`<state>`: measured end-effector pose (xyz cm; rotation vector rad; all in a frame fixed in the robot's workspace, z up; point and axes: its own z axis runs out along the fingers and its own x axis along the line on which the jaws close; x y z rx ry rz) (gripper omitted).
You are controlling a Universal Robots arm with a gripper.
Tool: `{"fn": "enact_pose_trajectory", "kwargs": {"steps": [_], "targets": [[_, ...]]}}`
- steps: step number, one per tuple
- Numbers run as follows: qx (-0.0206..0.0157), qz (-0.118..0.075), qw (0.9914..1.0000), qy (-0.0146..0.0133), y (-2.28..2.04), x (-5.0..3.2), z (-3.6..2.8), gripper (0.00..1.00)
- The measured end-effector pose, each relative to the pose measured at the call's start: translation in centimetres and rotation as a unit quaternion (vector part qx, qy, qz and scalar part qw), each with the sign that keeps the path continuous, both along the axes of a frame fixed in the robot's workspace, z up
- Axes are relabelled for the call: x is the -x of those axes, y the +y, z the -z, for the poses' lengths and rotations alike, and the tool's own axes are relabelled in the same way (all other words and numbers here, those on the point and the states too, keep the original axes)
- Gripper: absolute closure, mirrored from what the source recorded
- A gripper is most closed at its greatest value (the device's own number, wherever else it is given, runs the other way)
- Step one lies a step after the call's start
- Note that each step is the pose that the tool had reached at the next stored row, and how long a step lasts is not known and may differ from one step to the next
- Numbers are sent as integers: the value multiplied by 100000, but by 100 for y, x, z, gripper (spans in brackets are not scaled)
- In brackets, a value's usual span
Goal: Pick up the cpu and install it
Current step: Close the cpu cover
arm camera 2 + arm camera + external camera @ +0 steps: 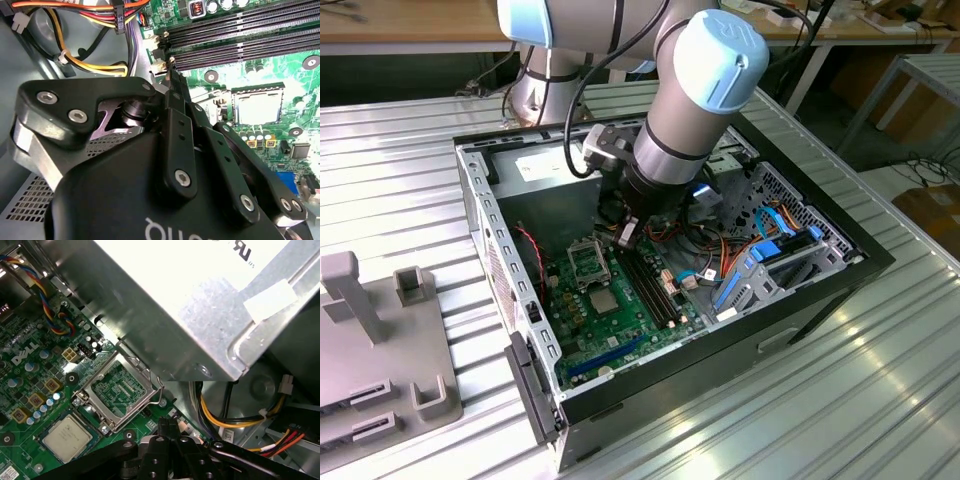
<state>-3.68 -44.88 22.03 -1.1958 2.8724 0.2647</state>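
The cpu (67, 438), a pale silver-grey square, lies flat in the socket on the green motherboard (620, 330). It also shows in the exterior view as the cpu (603, 302) and in the second wrist view as the cpu (257, 107). The socket's metal load plate (117, 390) is swung open beside it, with its lever sticking out. My gripper (167, 422) hangs inside the case between the load plate and the memory slots, apart from the cpu. Its black fingers (172, 92) are pressed together with nothing between them. From outside, the gripper (626, 238) sits just above the board.
A silver power supply box (200, 305) looms close to the gripper. Yellow, red and orange cables (95, 65) run beside it. Black memory slots (240, 35) border the socket. Blue drive brackets (760, 265) fill the case's right side in the exterior view. A grey fixture (380, 340) stands on the table outside.
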Motion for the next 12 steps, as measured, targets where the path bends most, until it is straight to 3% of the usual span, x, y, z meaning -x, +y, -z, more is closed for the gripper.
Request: {"fn": "enact_pose_trajectory", "kwargs": {"steps": [5, 12], "targets": [[-117, 1213, 99993, 0, 1, 60, 18, 88], [-236, 2578, 99966, 4, 39, 65, 50, 88]]}}
